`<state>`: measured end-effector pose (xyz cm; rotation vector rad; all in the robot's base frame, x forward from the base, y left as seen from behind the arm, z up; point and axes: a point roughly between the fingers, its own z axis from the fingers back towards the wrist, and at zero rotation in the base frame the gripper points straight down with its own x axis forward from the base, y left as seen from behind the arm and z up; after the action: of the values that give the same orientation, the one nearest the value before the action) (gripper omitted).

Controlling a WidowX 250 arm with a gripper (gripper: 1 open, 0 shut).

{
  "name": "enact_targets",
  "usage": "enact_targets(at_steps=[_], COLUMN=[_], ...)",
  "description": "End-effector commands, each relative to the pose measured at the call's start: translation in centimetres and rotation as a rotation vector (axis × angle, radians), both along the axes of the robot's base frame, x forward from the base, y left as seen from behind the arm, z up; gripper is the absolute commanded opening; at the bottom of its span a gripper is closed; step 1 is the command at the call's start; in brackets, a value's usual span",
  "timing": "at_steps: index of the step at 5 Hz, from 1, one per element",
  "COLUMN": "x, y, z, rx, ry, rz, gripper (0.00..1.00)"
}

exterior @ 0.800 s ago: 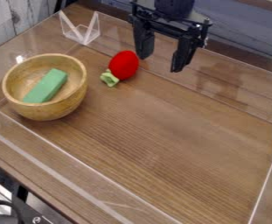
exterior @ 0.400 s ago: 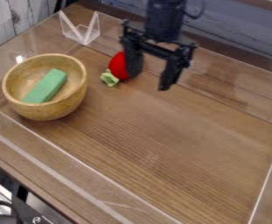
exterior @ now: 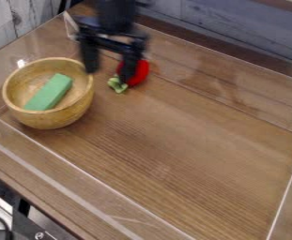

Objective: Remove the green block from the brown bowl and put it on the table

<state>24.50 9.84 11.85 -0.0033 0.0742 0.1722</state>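
One green block [exterior: 51, 91] is lying flat inside the brown bowl [exterior: 23, 113], over at the left side of the table [exterior: 186, 141]. Gripper [exterior: 115, 58] hangs just past the bowl's far-right rim with its fingers spread wide and nothing between them (a red strawberry toy [exterior: 131, 73] sits right beside it).

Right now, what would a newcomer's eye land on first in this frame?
Probably the black tool, jaws open, hanging at the upper left between the bowl and the strawberry. Next, the brown bowl at the left edge, with the green block lying inside it. The red strawberry toy sits on the table just right of the tool.
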Motion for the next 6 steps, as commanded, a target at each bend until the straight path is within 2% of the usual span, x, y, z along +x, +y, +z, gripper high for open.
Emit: enact_targets(at_steps=[1,2,3,6], x=[-1.2,-2.0,-2.1,-0.5], y=[3.5,6.4,8.2,9.1], z=[0.9,-0.1,-1.3,-4.4], rx=[0.027,0.040,0.056,0.086], ry=[-0.068,-0.079,-0.074,-0.067], rz=[0.010,0.040,0.084,0.161], gripper=[1.00,1.00,1.00,1.00])
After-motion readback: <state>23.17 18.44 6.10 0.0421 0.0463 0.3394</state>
